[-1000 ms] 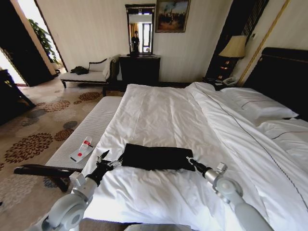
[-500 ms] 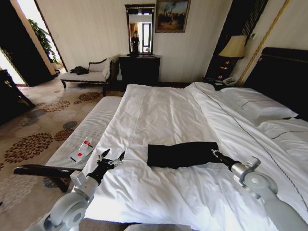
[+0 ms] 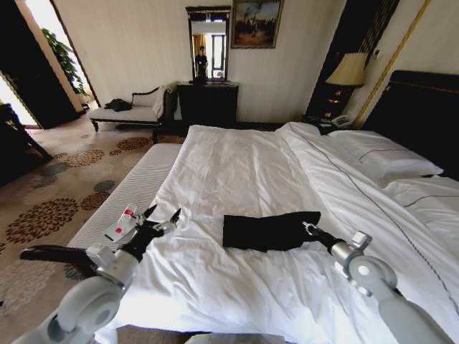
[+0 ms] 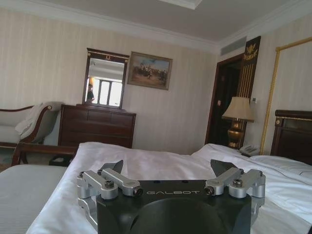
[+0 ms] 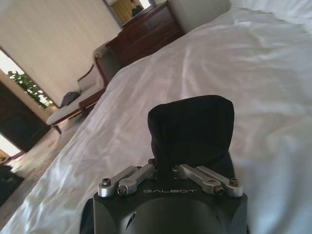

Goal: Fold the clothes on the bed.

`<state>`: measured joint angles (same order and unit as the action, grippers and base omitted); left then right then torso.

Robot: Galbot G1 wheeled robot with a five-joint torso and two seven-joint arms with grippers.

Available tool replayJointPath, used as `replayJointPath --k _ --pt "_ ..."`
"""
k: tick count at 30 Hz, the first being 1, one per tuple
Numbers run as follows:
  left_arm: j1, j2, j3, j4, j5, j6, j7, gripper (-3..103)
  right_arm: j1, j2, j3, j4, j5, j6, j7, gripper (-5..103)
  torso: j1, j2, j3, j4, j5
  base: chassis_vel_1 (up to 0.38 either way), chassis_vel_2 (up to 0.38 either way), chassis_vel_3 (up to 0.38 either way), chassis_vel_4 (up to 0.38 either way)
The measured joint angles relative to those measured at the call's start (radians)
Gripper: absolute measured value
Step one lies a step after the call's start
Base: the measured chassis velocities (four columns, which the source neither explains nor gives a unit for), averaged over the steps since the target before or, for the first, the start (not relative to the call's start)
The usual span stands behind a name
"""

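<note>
The black T-shirt [image 3: 269, 231] lies on the white duvet of the bed [image 3: 237, 165], near the side closest to the robot. It is already folded into a long, narrow bundle that lies flat across the bed.

The right pincer [image 3: 310, 228] sits at the right end of the bundle. In the right wrist view, the right pincer [image 5: 163, 165] is pinched tight on the edge of the dark cloth, and the shirt [image 5: 192, 127] stretches away from it over the white sheet. So this pincer has a firm hold on the shirt.

The left pincer [image 3: 162, 217] hovers above the left edge of the bed, well apart from the shirt. Its two tips are spread wide and it holds nothing. The left wrist view shows the same wide gap, with only the bed and the room beyond it.

The step in hand looks like folding the bundle over or setting it in place with the right arm alone. To do it well, the held end should move low and slow, so the soft cloth does not slip or fall open. The edges should line up before the pincer lets go. The duvet is soft and wrinkly, so a hard drag could bunch it up under the shirt.
</note>
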<state>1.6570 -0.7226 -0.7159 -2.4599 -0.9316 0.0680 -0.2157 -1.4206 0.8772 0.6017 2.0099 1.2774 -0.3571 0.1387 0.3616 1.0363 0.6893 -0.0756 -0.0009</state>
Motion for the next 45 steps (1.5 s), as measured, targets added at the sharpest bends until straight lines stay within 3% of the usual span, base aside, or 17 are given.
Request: replayJointPath --k 3,10,17,25,34,45 --pt "0.021 0.004 -0.019 -0.040 -0.012 0.008 -0.002 100 0.051 0.010 -0.124 0.017 -0.104 0.017 0.002 4 0.000 0.000 0.000 0.0002 0.0003 0.000 0.000 0.000 0.000" --pt "0.037 -0.019 0.011 -0.045 0.015 0.010 -0.003 100 0.108 0.009 -0.257 0.003 -0.130 0.014 0.022 4 0.000 0.000 0.000 0.0001 0.0000 0.000 0.000 0.000 0.000" --pt "0.015 -0.023 0.065 -0.036 0.044 0.008 -0.001 100 0.263 0.035 -0.421 -0.133 -0.100 0.038 0.036 4 0.000 0.000 0.000 0.0001 0.0003 0.000 0.000 0.000 0.000" --pt "0.009 -0.016 0.062 -0.035 0.039 0.005 -0.001 100 0.357 0.055 -0.489 -0.163 -0.051 0.044 0.064 4 0.000 0.000 0.000 0.0003 0.0003 0.000 0.000 0.000 0.000" --pt "-0.010 -0.028 0.071 -0.017 0.037 -0.002 0.002 100 0.296 0.052 -0.525 -0.147 -0.173 0.050 0.033 4 0.000 0.000 0.000 -0.0001 0.0004 0.000 0.000 0.000 0.000" --pt "-0.001 -0.027 0.043 -0.022 0.029 -0.006 0.007 100 0.384 0.036 -0.574 -0.178 -0.135 0.051 0.045 4 0.000 0.000 0.000 0.0001 0.0003 0.000 0.000 0.000 0.000"
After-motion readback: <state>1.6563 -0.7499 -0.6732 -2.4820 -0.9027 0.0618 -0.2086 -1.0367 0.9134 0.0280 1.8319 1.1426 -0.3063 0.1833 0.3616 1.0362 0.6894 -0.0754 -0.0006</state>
